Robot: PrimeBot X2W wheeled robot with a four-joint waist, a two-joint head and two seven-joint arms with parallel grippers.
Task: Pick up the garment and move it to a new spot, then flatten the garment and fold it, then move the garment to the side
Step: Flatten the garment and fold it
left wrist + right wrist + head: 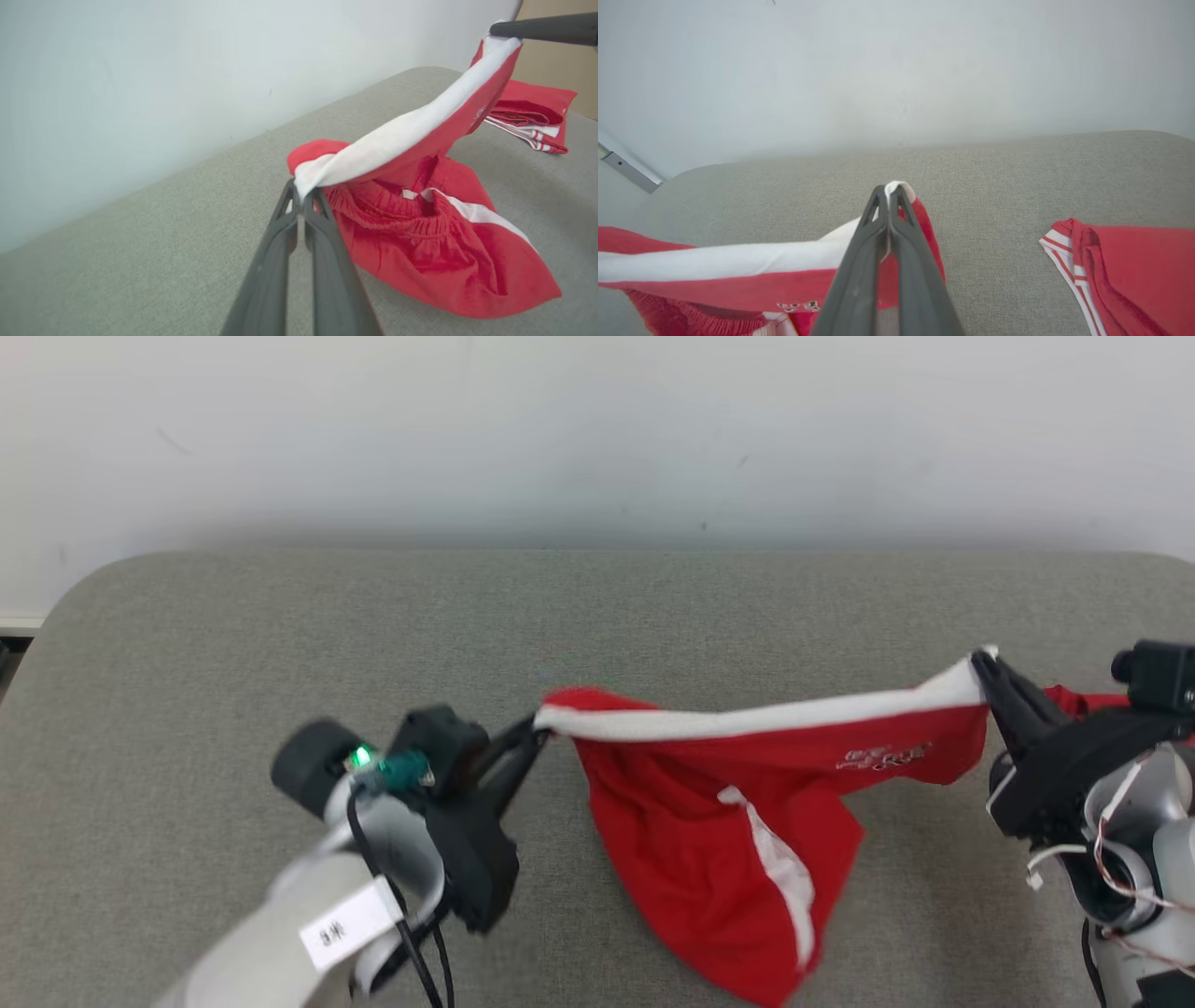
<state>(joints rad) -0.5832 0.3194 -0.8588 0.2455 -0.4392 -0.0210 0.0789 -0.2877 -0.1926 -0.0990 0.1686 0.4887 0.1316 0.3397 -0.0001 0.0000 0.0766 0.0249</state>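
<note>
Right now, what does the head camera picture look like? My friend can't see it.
The left gripper and the right gripper each pinch one end of the white band on a red garment, stretching it between them. The rest of the cloth sags onto a grey padded table, with a pale wall behind.

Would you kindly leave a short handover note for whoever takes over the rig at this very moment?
The left tool is shut on one end of the white band of the red shorts.
The right tool is shut on the other end, and the band is lifted and stretched between them.
The shorts' body sags, bunched, onto the grey padded surface. A second red garment lies at the robot's right.
Done: shorts gripped and partly lifted.
Left: lay flat, fold, move aside.
</note>
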